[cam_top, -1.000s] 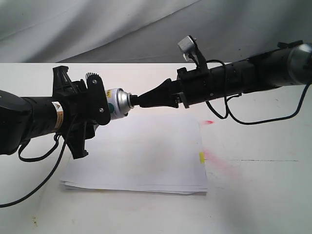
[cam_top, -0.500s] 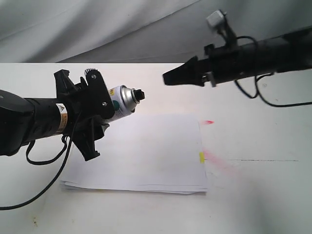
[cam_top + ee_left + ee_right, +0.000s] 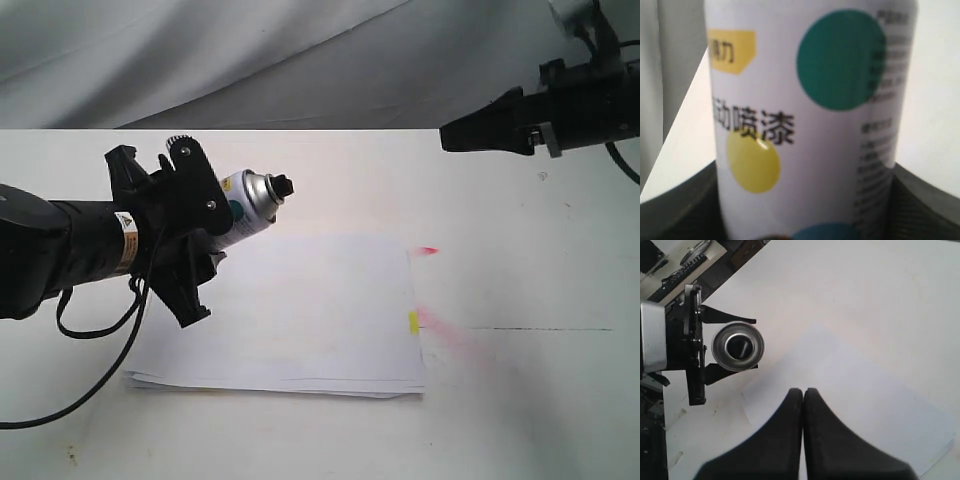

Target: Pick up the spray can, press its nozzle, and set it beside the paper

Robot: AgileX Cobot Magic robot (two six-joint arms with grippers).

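My left gripper (image 3: pixel 205 225) is shut on the spray can (image 3: pixel 248 205), holding it on its side in the air above the paper's left part, with the black nozzle (image 3: pixel 282 186) pointing right. The left wrist view is filled by the can's white label (image 3: pixel 810 120) with teal and yellow dots. The paper (image 3: pixel 300 315) lies flat on the table, its yellow tab (image 3: pixel 413 322) on the right edge. My right gripper (image 3: pixel 447 137) is shut and empty, high at the upper right, well away from the nozzle. The right wrist view looks down the can's silver dome (image 3: pixel 738 346) past the closed fingertips (image 3: pixel 803 392).
Pink-red spray marks (image 3: pixel 428 250) stain the white table (image 3: pixel 520 400) just right of the paper. A grey cloth backdrop (image 3: pixel 250 60) hangs behind the table. A black cable (image 3: pixel 95 330) trails from the left arm near the paper's left edge.
My right gripper has drawn back from the nozzle, moving right and upward. The left gripper still holds the can, which tilted slightly upward and shifted a little.
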